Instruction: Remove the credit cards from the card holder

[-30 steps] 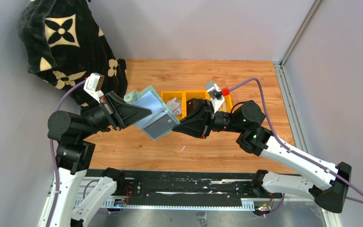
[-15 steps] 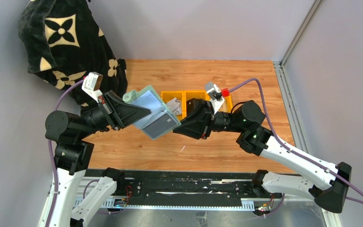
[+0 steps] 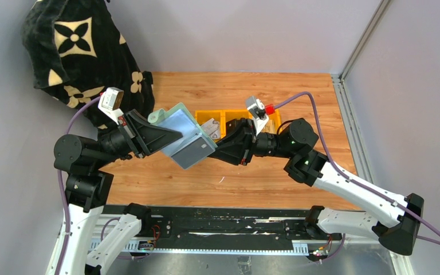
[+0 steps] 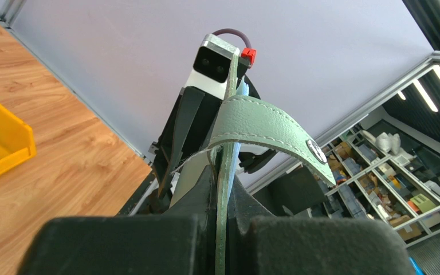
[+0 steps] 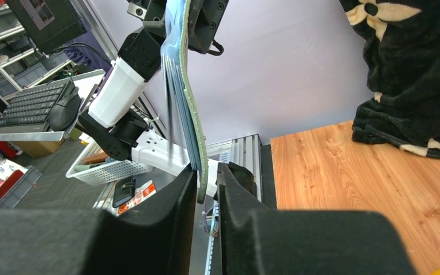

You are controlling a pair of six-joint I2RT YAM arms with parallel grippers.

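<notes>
The pale green card holder [image 3: 179,123] hangs open above the table, its grey-blue pockets facing up. My left gripper [image 3: 173,136] is shut on its left half; in the left wrist view the fingers [image 4: 246,206] pinch the green edge, with the closure tab [image 4: 263,123] curling over. My right gripper [image 3: 213,150] straddles the holder's lower right corner. In the right wrist view its jaws [image 5: 207,183] stand narrowly open round the holder's edge [image 5: 193,120], a small gap on the green side. A dark grey rectangle [image 3: 197,150] in the lower pocket may be one of the credit cards; I cannot tell cards from pockets.
Yellow bins [image 3: 238,117] holding small items sit on the wooden table behind the grippers. A black blanket with cream flowers [image 3: 80,51] is heaped at the back left. A metal frame post [image 3: 355,51] rises at the right wall.
My right wrist has shifted a little left, keeping its jaws at the holder's corner. The left gripper and holder have stayed put.
</notes>
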